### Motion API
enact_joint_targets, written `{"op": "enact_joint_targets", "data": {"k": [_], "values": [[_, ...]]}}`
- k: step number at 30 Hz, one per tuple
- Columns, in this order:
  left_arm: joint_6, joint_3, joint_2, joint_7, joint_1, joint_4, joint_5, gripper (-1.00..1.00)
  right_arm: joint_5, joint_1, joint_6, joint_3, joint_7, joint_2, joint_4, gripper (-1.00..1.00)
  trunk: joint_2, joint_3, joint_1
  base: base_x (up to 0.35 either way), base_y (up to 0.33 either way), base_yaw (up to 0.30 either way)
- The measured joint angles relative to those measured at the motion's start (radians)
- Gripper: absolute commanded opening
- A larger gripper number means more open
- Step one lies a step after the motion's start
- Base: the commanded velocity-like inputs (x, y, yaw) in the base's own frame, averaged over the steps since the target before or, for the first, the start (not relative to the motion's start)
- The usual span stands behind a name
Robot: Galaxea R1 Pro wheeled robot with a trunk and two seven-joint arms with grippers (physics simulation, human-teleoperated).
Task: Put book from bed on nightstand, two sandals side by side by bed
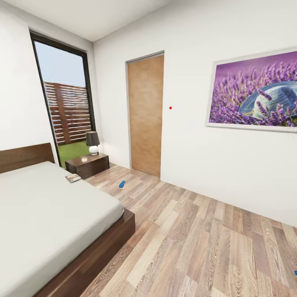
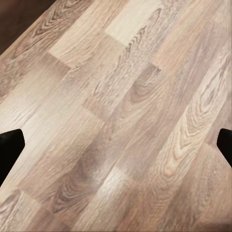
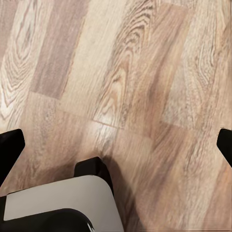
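The jaws of the left gripper (image 2: 116,140) stand wide apart, with only bare floor (image 2: 121,121) between the two dark fingertips (image 2: 9,147). The jaws of the right gripper (image 3: 116,140) are also apart and hold nothing; under them is the same floor and a grey and black part of the robot (image 3: 58,203).

The floor (image 1: 198,239) is made of wood planks in light brown and grey tones, with a strong grain. The walls (image 1: 231,165) are white. A tall window (image 1: 68,103) with a black frame shows a brown slatted fence and green grass. Beside it, on the next wall, is a plain wooden door (image 1: 145,115). Further along that wall hangs a large picture (image 1: 253,93) of purple lavender with a hat.

The bed (image 1: 45,222) has a dark brown frame and a smooth grey mattress. The book (image 1: 73,177) lies on the mattress, at the edge near the headboard corner, close to the nightstand (image 1: 87,164). Its cover lettering is too small to read. On the nightstand stands a lamp (image 1: 93,142) with a dark shade and a white base.

One blue sandal (image 1: 122,184) lies on the floor, near the nightstand and a little apart from the bed. A small blue spot (image 1: 295,272) shows at the far right edge of the floor; I cannot tell what it is.
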Motion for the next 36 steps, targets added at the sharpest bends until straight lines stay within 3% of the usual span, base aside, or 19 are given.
{"op": "enact_joint_targets", "data": {"k": [36], "values": [[-0.001,-0.001,0.0,0.0,0.0,0.0,0.0,1.0,-0.002,0.0,0.002,-0.002,0.005,0.0,-0.002,1.0,0.0,0.0,0.0,0.0,0.0,-0.247]]}}
